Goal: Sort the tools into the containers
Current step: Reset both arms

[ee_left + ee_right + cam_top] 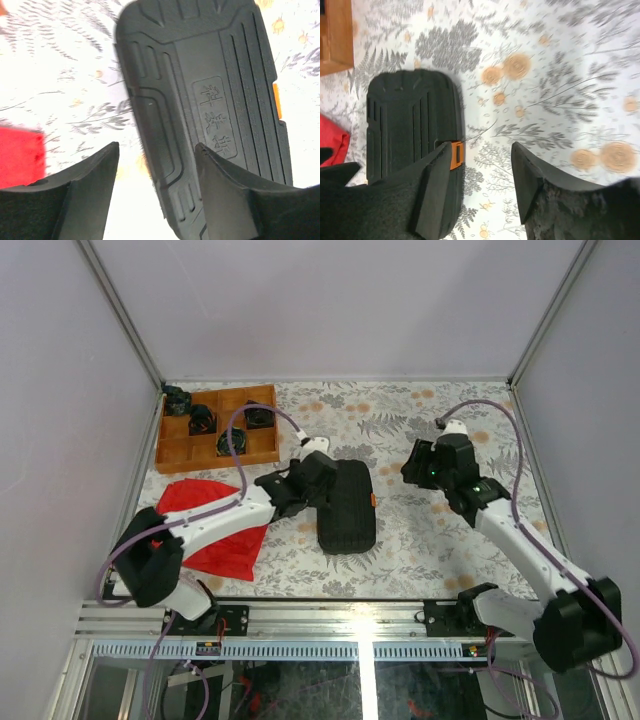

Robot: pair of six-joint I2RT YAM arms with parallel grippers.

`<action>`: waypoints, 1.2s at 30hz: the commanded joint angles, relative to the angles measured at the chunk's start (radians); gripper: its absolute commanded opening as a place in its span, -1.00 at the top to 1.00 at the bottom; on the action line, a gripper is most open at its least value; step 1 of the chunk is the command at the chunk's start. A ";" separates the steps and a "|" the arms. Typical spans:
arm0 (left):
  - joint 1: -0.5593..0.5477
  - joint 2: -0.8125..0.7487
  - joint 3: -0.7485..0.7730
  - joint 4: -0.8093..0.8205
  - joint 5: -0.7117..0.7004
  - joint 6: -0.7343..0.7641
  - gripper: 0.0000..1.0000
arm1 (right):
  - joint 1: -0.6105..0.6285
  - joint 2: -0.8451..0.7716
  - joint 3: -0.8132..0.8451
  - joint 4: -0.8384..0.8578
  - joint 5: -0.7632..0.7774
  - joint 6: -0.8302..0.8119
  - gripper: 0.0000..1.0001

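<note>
The container, a black ribbed case (348, 505), lies shut on the flowered table with its small orange latch (372, 501) on the right side. No tools show in any view. My left gripper (318, 480) hovers open at the case's left edge. In the left wrist view the lid (210, 90) fills much of the frame; the left gripper (156, 147) straddles its edge, one finger over the lid, the other over bare table. My right gripper (420, 468) stands open to the right of the case. In the right wrist view the right gripper (481, 147) holds nothing, with the latch (456, 155) beside its left finger.
A compartmented wooden tray (172, 452) with a few dark items stands at the back left. A red cloth (215, 525) lies under the left arm, near the front left. Grey walls close in the table on three sides.
</note>
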 commanded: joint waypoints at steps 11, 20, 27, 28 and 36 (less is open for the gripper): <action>0.021 -0.525 0.031 -0.117 -0.216 0.081 -0.76 | 0.005 -0.423 0.125 -0.218 0.190 -0.109 -1.00; 0.021 -0.844 -0.132 -0.142 -0.236 0.058 -1.00 | 0.006 -0.625 0.049 -0.267 0.230 -0.058 -0.99; 0.021 -1.003 -0.190 -0.248 -0.281 -0.008 -1.00 | 0.005 -0.728 -0.038 -0.306 0.256 -0.027 -0.99; 0.020 -1.021 -0.193 -0.263 -0.297 -0.015 -1.00 | 0.005 -0.731 -0.041 -0.317 0.260 -0.024 -0.99; 0.020 -1.109 -0.263 -0.326 -0.385 -0.099 -1.00 | 0.006 -0.768 -0.083 -0.352 0.293 -0.024 -0.98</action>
